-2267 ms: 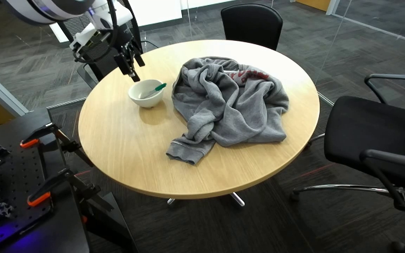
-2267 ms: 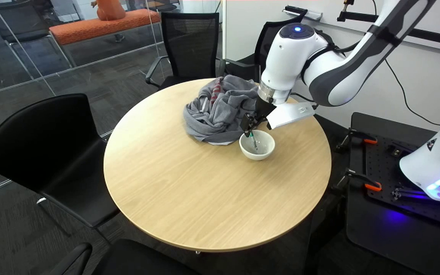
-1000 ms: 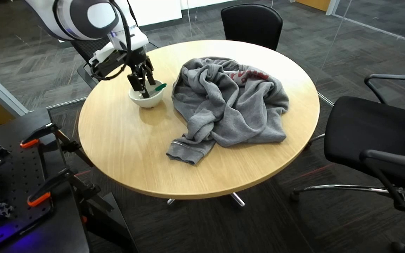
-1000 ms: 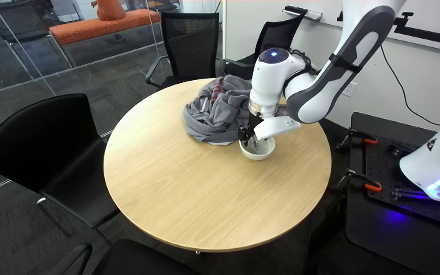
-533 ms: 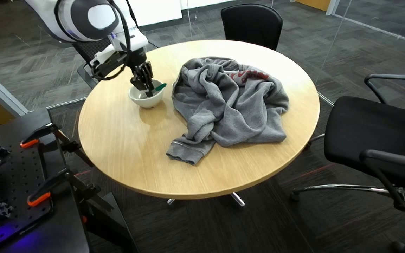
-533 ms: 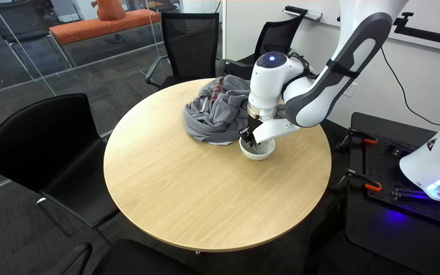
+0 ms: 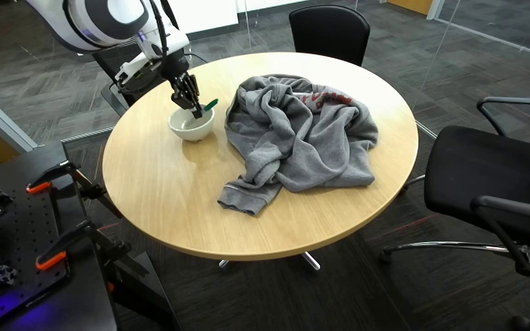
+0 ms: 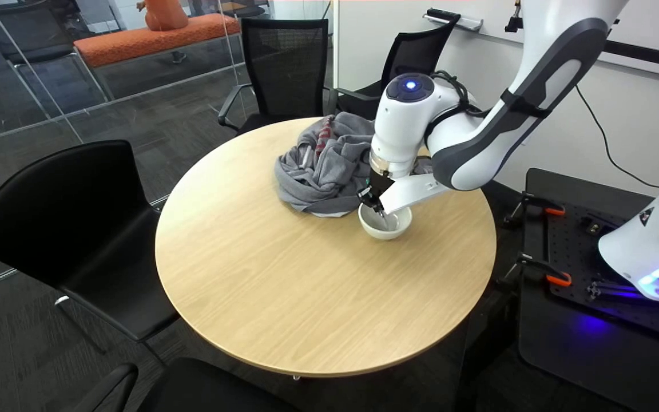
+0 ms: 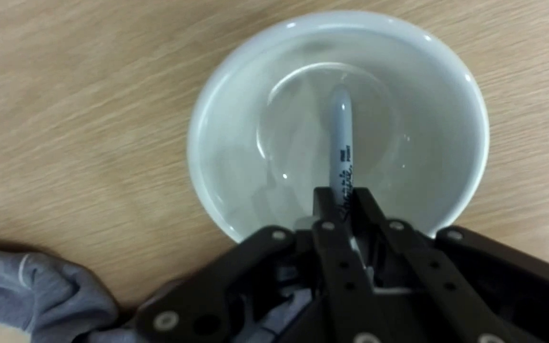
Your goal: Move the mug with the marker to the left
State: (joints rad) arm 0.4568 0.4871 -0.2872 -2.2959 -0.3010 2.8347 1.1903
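At the mug (image 7: 192, 134), marker (image 9: 341, 138) slanted, green end up, pinched in gripper (image 9: 342, 196)

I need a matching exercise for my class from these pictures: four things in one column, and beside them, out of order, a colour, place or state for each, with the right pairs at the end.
Things
1. garment
2. mug
3. gripper
4. marker

Descriptions
A. jaws closed on something slim
B. white, standing on the round table
C. slim, with a green end
D. grey and crumpled, with red print

Pairs: 1-D; 2-B; 3-A; 4-C
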